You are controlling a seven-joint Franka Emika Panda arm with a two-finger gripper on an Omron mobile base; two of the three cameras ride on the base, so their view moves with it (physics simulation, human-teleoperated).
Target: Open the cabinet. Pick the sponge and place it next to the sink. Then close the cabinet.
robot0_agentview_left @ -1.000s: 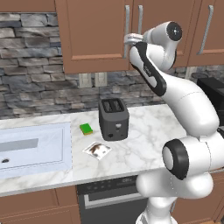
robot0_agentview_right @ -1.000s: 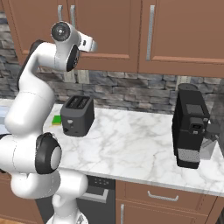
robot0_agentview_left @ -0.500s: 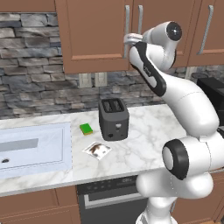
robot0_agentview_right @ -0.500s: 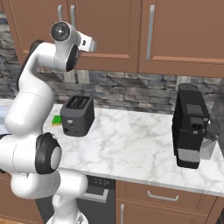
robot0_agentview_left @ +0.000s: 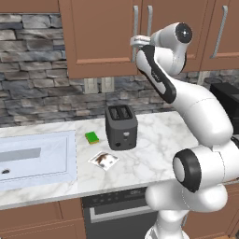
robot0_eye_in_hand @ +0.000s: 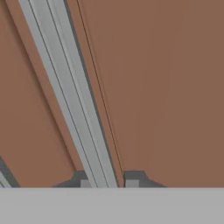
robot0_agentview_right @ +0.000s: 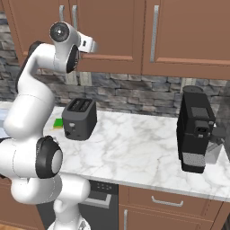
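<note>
The gripper has narrowed around the lower end of a silver bar handle on the wall cabinet, its two dark fingertips now flanking the bar where a second ago they stood wide apart. The arm itself has barely shifted over that second; only the jaws have drawn in. Whether the pads are already pressing the metal cannot be told from the hand view, though the bar runs straight between them. Both doors are shut, with the seam between them just right of the handle. That leaves the first step, opening the cabinet, ready to begin, probably with a pull away from the wall. The dark green sponge is presumably behind the doors. On the worktop below, a brighter light-green sponge lies between the toaster and the pale sink at far left.
</note>
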